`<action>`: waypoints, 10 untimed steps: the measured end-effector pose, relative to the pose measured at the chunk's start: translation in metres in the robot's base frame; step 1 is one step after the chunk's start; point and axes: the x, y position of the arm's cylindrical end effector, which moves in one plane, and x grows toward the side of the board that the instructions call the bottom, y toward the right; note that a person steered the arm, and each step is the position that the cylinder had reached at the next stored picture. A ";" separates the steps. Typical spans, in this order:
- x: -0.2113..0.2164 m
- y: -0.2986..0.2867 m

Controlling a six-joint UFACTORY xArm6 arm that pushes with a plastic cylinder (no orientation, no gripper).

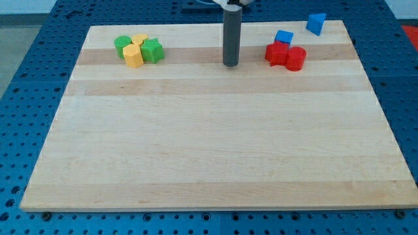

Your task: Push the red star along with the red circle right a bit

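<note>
A straight, smooth, dark grey cylindrical rod ending in my tip (230, 64), flat-cut.

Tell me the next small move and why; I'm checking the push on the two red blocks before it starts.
Probably slide my tip toward the view's right until it meets the red star. The tip stands apart, on the star's left, roughly level with it. The red circle touches the star's right side, so one push should carry both. A blue block sits just above them.
</note>
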 end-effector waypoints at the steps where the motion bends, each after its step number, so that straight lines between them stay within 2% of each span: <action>1: -0.013 0.012; 3: -0.010 0.049; 4: 0.002 0.054; 6: -0.004 0.040; 7: -0.021 0.047; 9: -0.005 0.079; 10: -0.011 0.080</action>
